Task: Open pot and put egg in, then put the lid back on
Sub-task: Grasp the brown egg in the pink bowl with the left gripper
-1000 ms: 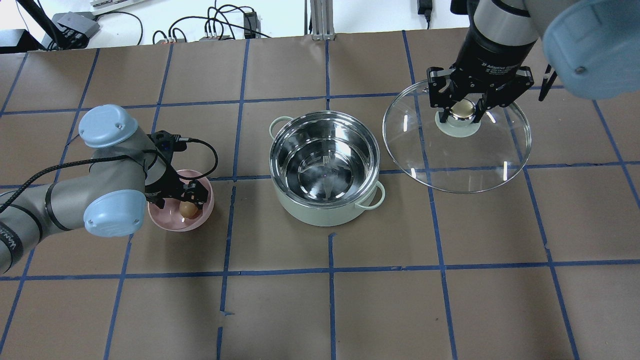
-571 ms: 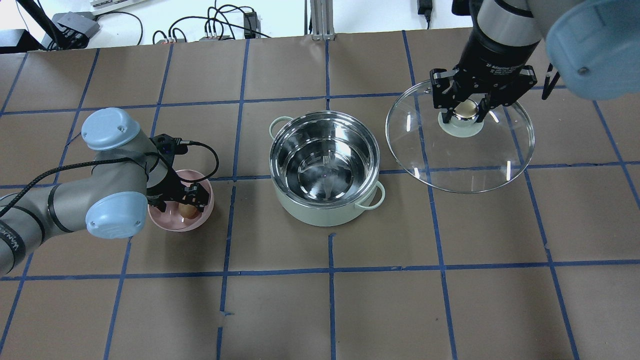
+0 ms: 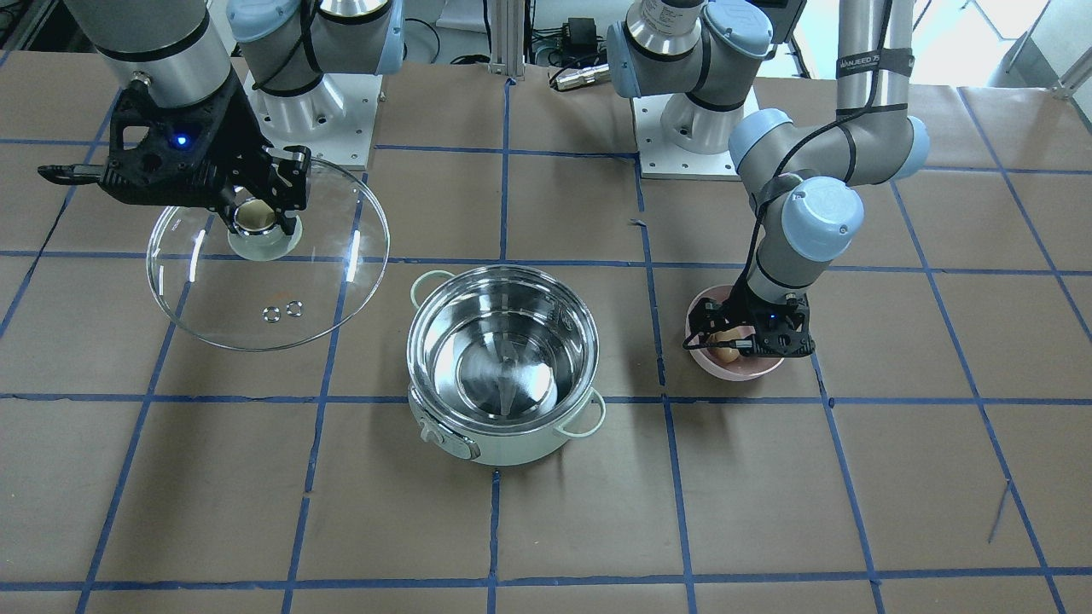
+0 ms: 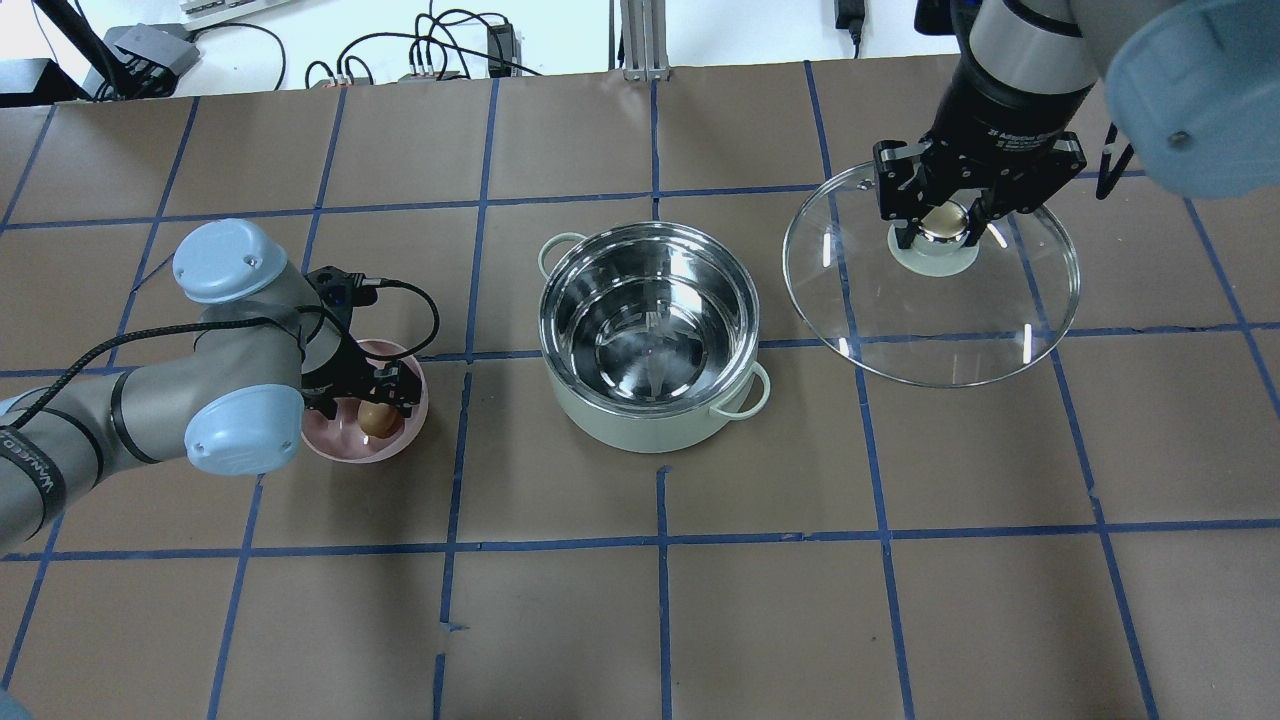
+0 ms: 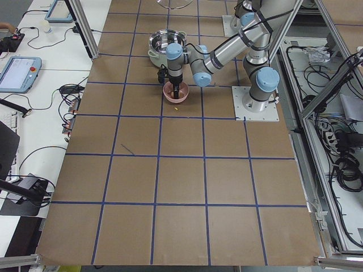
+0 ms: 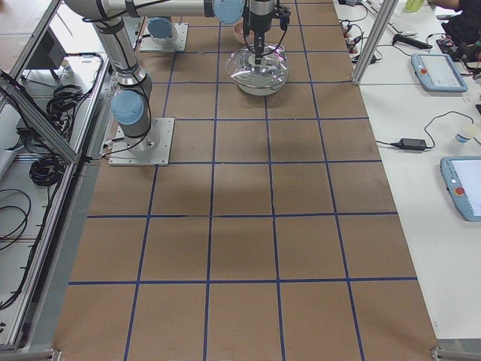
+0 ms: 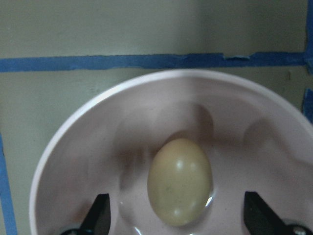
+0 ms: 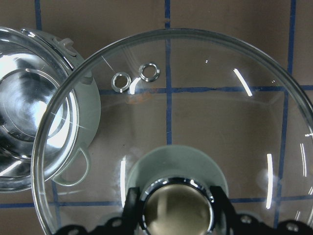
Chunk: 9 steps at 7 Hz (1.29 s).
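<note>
The mint-green pot (image 4: 640,425) stands open at the table's middle, its steel interior empty; it also shows in the front view (image 3: 495,439). My right gripper (image 4: 940,222) is shut on the gold-capped knob of the glass lid (image 4: 930,310) and holds it off to the pot's side, apart from the pot. The lid also shows in the front view (image 3: 256,298) and the right wrist view (image 8: 195,98). The tan egg (image 7: 180,181) lies in a pink bowl (image 4: 345,450). My left gripper (image 4: 375,400) is open inside the bowl, with a finger on each side of the egg (image 4: 377,418).
The table is brown with a blue tape grid. The pink bowl (image 3: 734,368) sits about one grid square from the pot. Cables and boxes lie beyond the table's far edge (image 4: 430,55). The robot bases (image 3: 691,128) stand at the robot's side of the table.
My right gripper has carried the lid a little further away from the pot. My left arm has shifted slightly, its gripper staying over the egg in the bowl.
</note>
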Available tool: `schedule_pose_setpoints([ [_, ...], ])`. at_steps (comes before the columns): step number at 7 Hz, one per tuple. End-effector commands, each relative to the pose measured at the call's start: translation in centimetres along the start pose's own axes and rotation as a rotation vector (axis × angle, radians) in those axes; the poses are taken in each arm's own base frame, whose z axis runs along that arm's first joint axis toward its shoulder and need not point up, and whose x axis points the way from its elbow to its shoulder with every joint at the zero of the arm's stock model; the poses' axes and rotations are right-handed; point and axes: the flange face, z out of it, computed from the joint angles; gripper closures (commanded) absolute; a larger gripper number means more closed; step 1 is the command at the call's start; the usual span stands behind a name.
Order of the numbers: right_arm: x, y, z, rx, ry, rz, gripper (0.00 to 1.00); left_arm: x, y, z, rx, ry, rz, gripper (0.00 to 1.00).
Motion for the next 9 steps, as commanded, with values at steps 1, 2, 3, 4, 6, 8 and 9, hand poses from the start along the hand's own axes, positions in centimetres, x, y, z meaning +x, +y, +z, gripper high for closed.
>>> schedule_pose_setpoints([
  [1, 0.3, 0.1, 0.1, -0.009, 0.000, -0.004, 0.94, -0.1, -0.4, 0.5, 0.015, -0.004, -0.001, 0.23],
  [2, 0.3, 0.1, 0.1, -0.010, 0.000, -0.004, 0.93, -0.1, -0.3, 0.6, 0.008, -0.006, -0.001, 0.37],
  [3, 0.3, 0.1, 0.1, -0.010, 0.000, -0.010, 0.93, -0.1, -0.3, 0.6, 0.006, -0.005, -0.007, 0.48],
  [4, 0.3, 0.1, 0.2, -0.012, 0.002, -0.010, 0.93, -0.1, -0.3, 0.6, 0.005, -0.004, -0.007, 0.64],
  [6, 0.3, 0.2, 0.2, -0.015, 0.006, -0.010, 0.93, 0.0, -0.3, 0.6, 0.006, -0.001, -0.007, 0.77],
  [8, 0.4, 0.2, 0.1, -0.011, 0.018, -0.010, 0.93, -0.2, -0.8, 0.1, 0.020, -0.005, -0.004, 0.85],
  [9, 0.5, 0.2, 0.2, -0.013, 0.019, -0.010, 0.93, -0.3, -1.2, -1.3, 0.047, -0.012, -0.004, 0.85],
])
